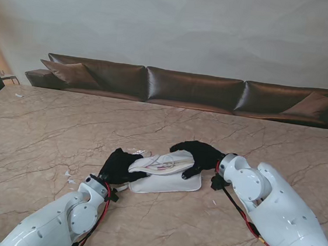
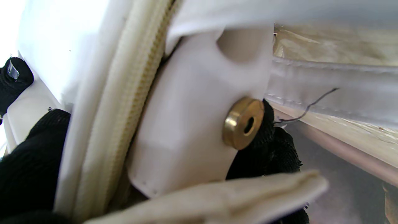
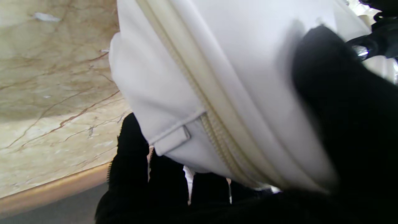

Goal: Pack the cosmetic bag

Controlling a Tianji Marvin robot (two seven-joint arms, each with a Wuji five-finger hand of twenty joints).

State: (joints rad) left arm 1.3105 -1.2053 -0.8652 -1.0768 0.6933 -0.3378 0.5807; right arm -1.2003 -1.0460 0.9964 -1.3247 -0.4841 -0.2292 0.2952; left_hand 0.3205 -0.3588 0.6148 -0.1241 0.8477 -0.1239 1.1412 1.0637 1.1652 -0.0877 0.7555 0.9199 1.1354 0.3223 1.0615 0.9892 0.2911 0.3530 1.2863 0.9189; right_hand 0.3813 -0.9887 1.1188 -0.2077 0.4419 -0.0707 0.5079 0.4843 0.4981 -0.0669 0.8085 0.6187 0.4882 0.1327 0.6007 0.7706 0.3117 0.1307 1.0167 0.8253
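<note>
Nearest me, left hand (image 1: 121, 165) is on the near-left end of the cosmetics bag (image 1: 166, 181). In the left wrist view black fingers (image 2: 273, 149) sit behind a white tab with a brass snap (image 2: 242, 123), pinching it as far as I can judge

Bag stands upright on the marble table (image 1: 46, 128), mid-table between the two hands, lid flap (image 1: 163, 163) lifted. Something thin is visible inside under the flap, too small to name

Right hand (image 1: 198, 156) is on the far-right end: thumb over the top panel, four fingers (image 3: 130, 155) curled under the edge beside the zipper (image 3: 217, 137), so closed on the bag

Handling, my read: soft white faux-leather shell, light, no stiffness of its own. It sags and folds where it isn't supported, and the surface looks smooth enough to slip in a shallow pinch. Best holds are the stitched edges: zipper tape, end tab (image 3: 171, 140), snap tab. Avoid pulling on the middle of a panel, it'll just buckle. Brass snap is the only hard part

Beyond the table, a brown sofa (image 1: 191, 89), not relevant
</note>
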